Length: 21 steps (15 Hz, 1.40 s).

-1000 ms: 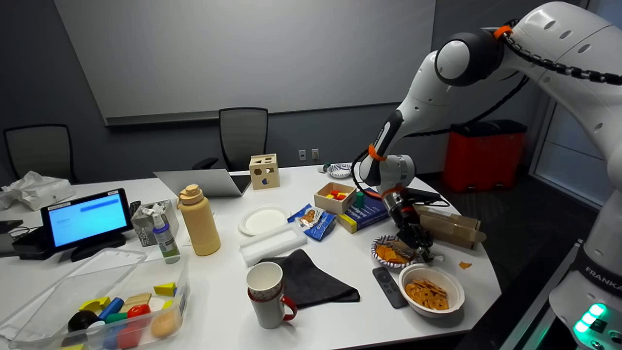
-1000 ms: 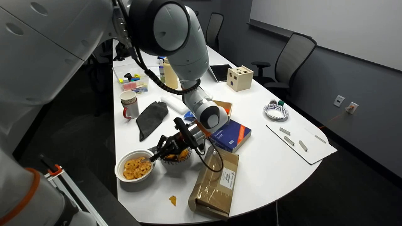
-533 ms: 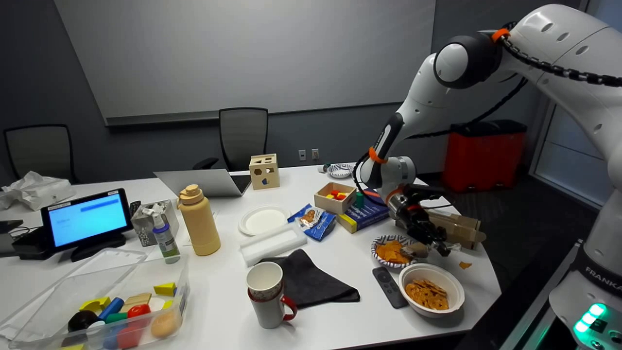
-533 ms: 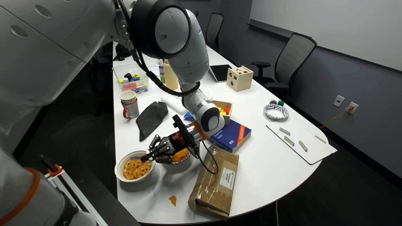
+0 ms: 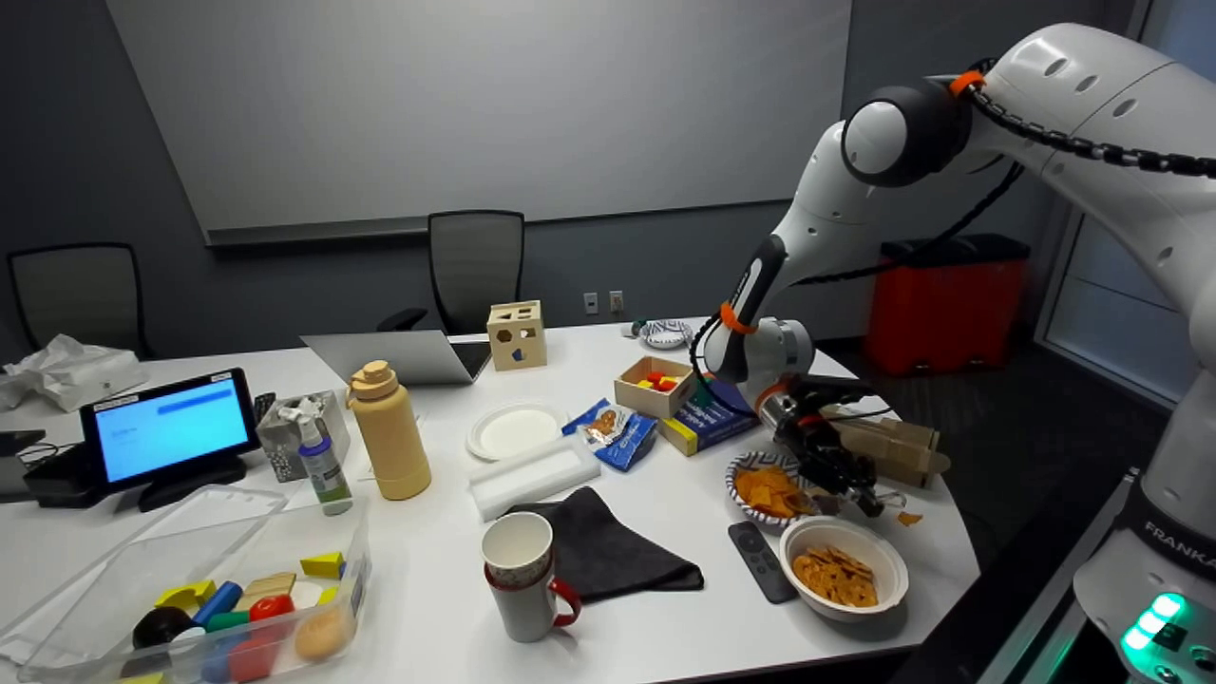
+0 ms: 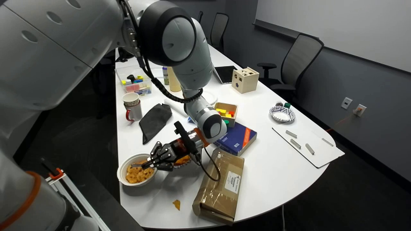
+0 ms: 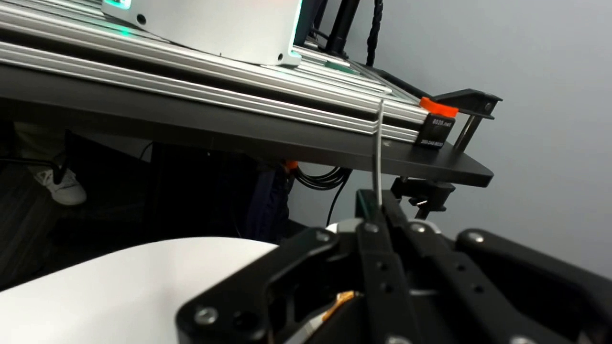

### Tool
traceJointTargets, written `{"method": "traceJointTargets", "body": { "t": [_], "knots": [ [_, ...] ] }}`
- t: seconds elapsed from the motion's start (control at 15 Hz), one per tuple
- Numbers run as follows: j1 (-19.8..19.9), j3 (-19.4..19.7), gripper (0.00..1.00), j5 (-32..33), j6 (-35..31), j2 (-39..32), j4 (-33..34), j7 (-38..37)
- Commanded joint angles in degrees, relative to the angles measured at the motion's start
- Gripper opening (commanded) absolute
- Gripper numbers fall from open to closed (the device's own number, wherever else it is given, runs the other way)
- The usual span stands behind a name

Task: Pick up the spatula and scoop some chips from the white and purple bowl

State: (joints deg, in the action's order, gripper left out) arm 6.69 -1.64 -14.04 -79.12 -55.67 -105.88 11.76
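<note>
We have the spatula [image 7: 377, 153] in the gripper [image 7: 378, 203] — fingers pinched firmly on it — and the wrist view gives us a thin strip, edge-on, its long axis running straight out from the fingertips toward the robot base [image 7: 215, 28]. Here's what it all hangs on: in an exterior view the white and purple bowl [image 5: 748, 465], orange chips [image 5: 771, 492] heaped inside, lies just beside the gripper, back from the fingertips rather than ahead of them. So we reckon the scoop calls for a swing or a turn to bring the working end over that heap. The plain white bowl [image 5: 891, 579] is near the fingertips too, and by the task it isn't our target!

Now, what can't we see? Which end is the blade, for one. A brownish piece [image 5: 825, 504] shows between bowl and fingers; it may be the spatula's far end, we can't be sure, nor whether it touches the rim. In an exterior view the gripper cuts across the bowl's rim [image 6: 183, 165], hiding much of the chips, and how high the strip hangs is anyone's guess
</note>
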Motion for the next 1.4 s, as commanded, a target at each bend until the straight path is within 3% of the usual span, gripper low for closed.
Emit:
{"method": "traceJointTargets", "body": {
  "t": [0.0, 0.8, 1.13, 1.33],
  "knots": [
    [0.1, -1.3, 0.01, -1.1, -4.1, 0.8, -0.7, 2.7],
    [1.9, -3.7, 0.01, -3.1, -11.4, 7.8, -3.7, 11.7],
    [1.5, -2.6, 0.01, -3.8, -12.4, 6.2, 0.2, 9.1],
    [1.1, -2.0, 0.01, -3.4, -9.0, 3.4, 3.4, 5.8]
  ]
}}
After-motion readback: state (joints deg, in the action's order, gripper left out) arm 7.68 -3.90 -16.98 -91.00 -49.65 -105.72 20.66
